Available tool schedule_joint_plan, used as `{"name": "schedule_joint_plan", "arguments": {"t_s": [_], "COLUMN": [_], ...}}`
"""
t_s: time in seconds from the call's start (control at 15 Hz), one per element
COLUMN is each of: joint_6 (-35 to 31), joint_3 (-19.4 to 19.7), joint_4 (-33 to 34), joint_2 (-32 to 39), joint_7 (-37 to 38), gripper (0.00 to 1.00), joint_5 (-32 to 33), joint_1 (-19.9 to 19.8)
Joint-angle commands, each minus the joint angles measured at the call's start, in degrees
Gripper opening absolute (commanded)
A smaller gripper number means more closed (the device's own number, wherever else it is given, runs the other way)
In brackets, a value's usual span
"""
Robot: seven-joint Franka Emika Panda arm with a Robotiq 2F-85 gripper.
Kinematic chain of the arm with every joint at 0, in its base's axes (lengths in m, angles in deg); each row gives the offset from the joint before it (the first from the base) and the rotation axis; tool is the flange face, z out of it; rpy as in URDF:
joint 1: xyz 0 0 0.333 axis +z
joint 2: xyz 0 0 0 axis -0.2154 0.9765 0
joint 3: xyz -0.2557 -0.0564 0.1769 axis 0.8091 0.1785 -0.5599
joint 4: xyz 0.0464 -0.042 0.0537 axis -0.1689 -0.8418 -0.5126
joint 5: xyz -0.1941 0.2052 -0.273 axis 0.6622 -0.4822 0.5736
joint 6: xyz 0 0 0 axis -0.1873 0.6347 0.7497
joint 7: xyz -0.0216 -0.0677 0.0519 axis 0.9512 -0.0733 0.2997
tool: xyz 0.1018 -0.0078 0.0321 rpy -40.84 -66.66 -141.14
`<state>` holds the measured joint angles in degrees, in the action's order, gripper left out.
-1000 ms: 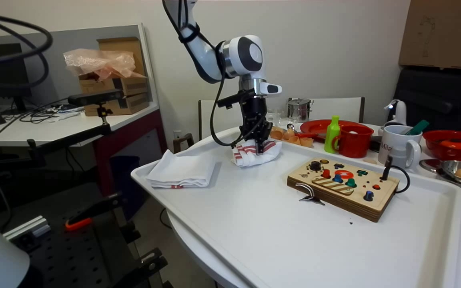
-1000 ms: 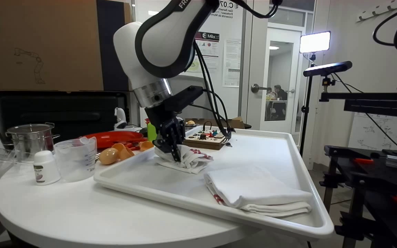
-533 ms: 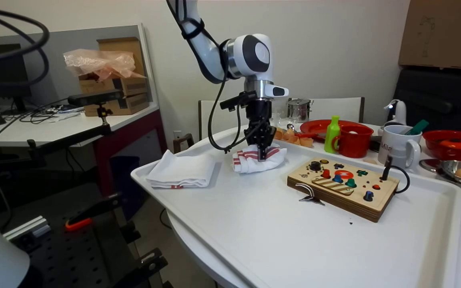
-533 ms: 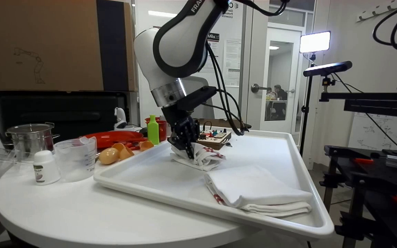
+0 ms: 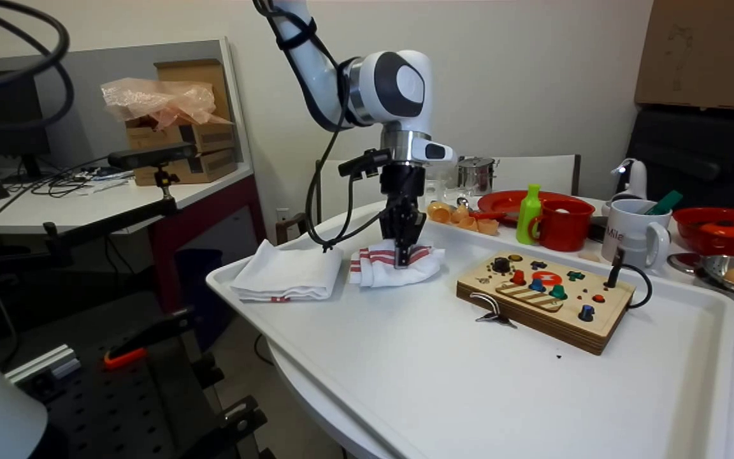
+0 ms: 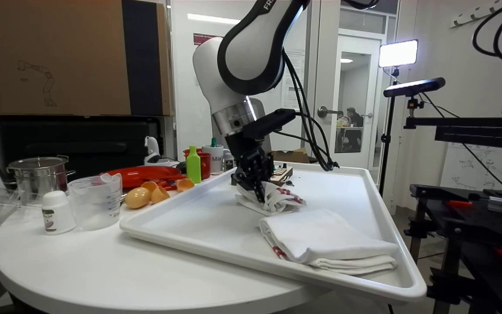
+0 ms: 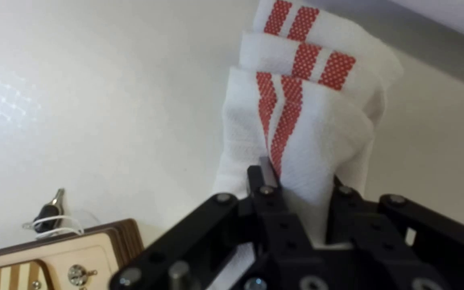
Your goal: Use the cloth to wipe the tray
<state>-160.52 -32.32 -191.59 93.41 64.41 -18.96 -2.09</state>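
1. Since half a second ago, dragged the small soft white fabric rag with red stripes (image 7: pixel 312 108) across the very large white plastic tray with a low rim (image 5: pixel 431 363), closer to the larger folded white cloth (image 5: pixel 294 271) in both exterior views.
2. Clamping a bunched fold of the rag between both fingers of the black two-fingered gripper (image 7: pixel 301 177), and resting it on the tray directly beneath.
3. Note the rag's long axis running ahead of the fingertips, roughly toward the folded cloth, just beside yet apparently not touching.
4. Likely in need of a turn or lift if swept further that way.
5. Find, to the other side, near but apart, a flat wooden box with coloured knobs (image 5: pixel 545 293).
6. Cannot see the rag's underside, nor its end past the wrist view's upper edge; cannot be sure of the pale shape (image 7: pixel 453 14) cut off at upper right, probably the folded cloth.
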Motion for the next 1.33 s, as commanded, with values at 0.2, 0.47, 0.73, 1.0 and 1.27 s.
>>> {"name": "schedule_joint_plan", "arguments": {"t_s": [0.2, 0.47, 0.73, 1.0, 1.27], "joint_6": [0.3, -0.5, -3.7, -5.8, -7.7], "joint_3": [0.1, -0.3, -0.5, -0.5, 0.2], "joint_4": [0.4, 0.5, -1.8, -4.7, -8.8], "joint_2": [0.0, -0.1, 0.3, 0.2, -1.6], "joint_7": [-0.1, -0.5, -2.0, -3.1, -3.5], "gripper": [0.22, 0.06, 0.06, 0.06, 0.06], "joint_5": [-0.1, 0.2, -0.4, -1.6, -2.9], "joint_1": [0.1, 0.4, -0.8, -2.3, -4.4]}}
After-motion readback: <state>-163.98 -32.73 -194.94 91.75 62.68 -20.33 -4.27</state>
